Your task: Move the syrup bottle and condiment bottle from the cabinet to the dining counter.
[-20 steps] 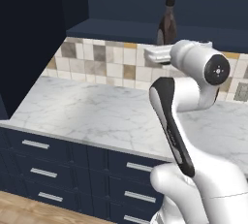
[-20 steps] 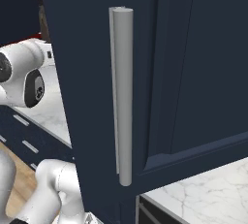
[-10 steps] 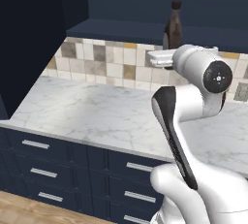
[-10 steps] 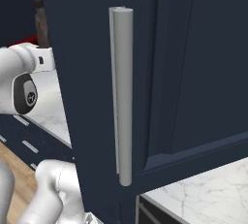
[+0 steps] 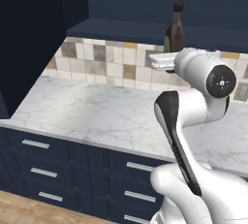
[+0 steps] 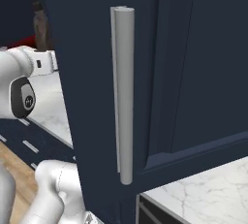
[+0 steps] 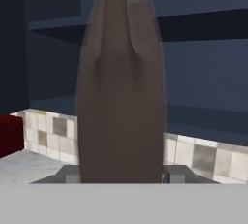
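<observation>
Gripping the syrup bottle (image 7: pixel 120 92) low on its body, the claw (image 7: pixel 121 173) has one finger pressed to each side. The brown bottle stands upright, its long axis vertical, directly in front of the claw. It is level with the open cabinet (image 5: pixel 145 29) shelf edge, above the marble tabletop (image 5: pixel 92 116).

Kitchen, tiled backsplash (image 5: pixel 104 63), marble worktop (image 5: pixel 92 116), navy drawers (image 5: pixel 53 160)
</observation>
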### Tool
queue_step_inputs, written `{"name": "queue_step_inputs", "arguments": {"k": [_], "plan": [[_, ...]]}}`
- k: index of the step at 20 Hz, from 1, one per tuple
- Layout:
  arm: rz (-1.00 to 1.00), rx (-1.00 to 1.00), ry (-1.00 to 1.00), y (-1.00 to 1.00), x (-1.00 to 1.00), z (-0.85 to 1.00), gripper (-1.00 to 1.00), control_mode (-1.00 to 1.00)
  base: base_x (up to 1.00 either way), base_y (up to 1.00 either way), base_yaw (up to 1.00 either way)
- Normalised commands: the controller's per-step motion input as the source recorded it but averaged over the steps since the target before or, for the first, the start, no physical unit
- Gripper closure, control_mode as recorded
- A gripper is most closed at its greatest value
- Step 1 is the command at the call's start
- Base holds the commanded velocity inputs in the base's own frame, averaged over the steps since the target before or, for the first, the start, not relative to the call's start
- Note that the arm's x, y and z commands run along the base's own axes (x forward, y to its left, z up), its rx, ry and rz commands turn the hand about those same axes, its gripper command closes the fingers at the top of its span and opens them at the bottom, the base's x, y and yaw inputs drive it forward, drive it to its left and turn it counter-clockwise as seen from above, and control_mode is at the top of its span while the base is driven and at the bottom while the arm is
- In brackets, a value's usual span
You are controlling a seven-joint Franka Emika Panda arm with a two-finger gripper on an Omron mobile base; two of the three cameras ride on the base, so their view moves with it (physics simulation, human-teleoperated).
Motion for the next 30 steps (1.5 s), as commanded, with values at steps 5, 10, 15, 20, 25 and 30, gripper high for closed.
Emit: {"name": "queue_step_inputs", "arguments": {"k": [5, 10, 15, 20, 25, 30], "plan": [[0.00, 0.00, 0.00, 0.00, 0.00, 0.00, 1.00, 1.00, -0.58, 0.07, 0.00], [0.00, 0.00, 0.00, 0.00, 0.00, 0.00, 1.00, 1.00, -0.67, 0.50, 0.07], [0.00, 0.00, 0.00, 0.00, 0.00, 0.00, 1.00, 1.00, -0.49, 0.86, 0.37], [0.00, 0.00, 0.00, 0.00, 0.00, 0.00, 1.00, 1.00, -0.38, 0.52, 0.65], [0.00, 0.00, 0.00, 0.00, 0.00, 0.00, 1.00, 1.00, -0.44, 0.64, 0.72], [0.00, 0.00, 0.00, 0.00, 0.00, 0.00, 1.00, 1.00, -0.18, 0.50, 0.61]]}}
